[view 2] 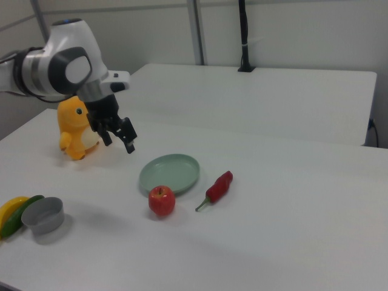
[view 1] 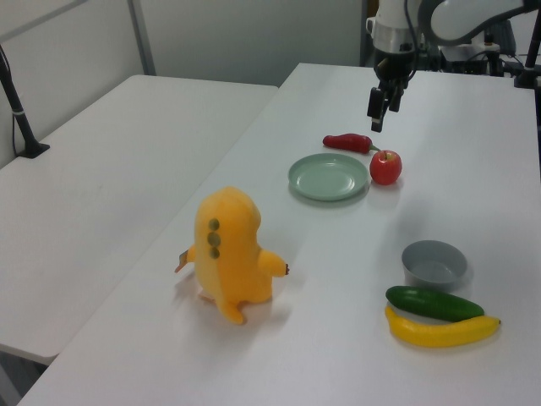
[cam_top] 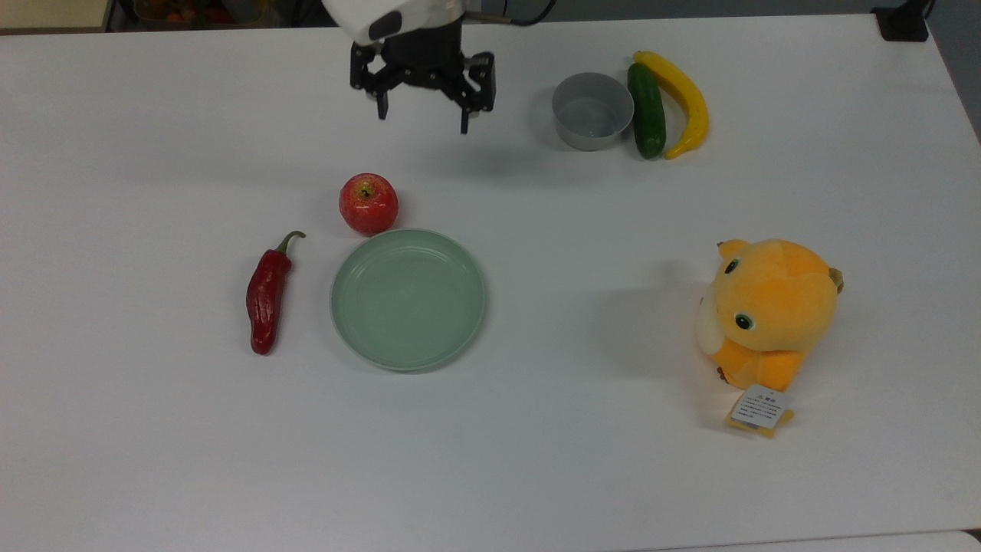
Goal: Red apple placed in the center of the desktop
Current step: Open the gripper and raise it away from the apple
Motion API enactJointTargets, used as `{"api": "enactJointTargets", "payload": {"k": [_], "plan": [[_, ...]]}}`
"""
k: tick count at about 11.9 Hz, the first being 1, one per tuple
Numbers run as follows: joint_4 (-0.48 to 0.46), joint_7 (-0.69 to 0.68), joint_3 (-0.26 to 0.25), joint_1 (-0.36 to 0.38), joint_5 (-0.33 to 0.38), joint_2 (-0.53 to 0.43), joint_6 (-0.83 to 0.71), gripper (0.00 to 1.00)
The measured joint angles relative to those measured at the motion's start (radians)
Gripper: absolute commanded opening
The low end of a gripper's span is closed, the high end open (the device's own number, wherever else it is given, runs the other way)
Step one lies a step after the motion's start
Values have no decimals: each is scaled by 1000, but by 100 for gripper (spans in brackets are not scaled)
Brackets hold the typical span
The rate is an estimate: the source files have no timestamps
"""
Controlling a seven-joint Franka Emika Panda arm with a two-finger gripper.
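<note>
Your gripper (cam_top: 422, 119) hangs above the desktop (cam_top: 536, 460) with its fingers spread and nothing between them, well apart from the red apple (cam_top: 369, 203). The apple sits upright on its base, stem up, on the bare white surface just beside the rim of the green plate (cam_top: 408, 299); whether it touches the rim you cannot tell. That spot reads as roughly mid-table, so I judge the placing done and the arm clear of it. A red chili (cam_top: 268, 295) lies on the plate's other side, near the apple but apart from it.

The top view gives you the layout: apple, plate and chili grouped together, a gray bowl (cam_top: 592, 110), cucumber (cam_top: 646, 110) and banana (cam_top: 680, 100) farther off, and a plush toy (cam_top: 769, 313) alone. The right view shows the gripper's height above the table.
</note>
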Motion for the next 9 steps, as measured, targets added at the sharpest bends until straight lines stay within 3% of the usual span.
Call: {"api": "enactJointTargets", "payload": {"k": [3,9], "plan": [[0,1,5,14,58,-44,-48,100],[-3,1,4,16,62,-45,-49,100]]}}
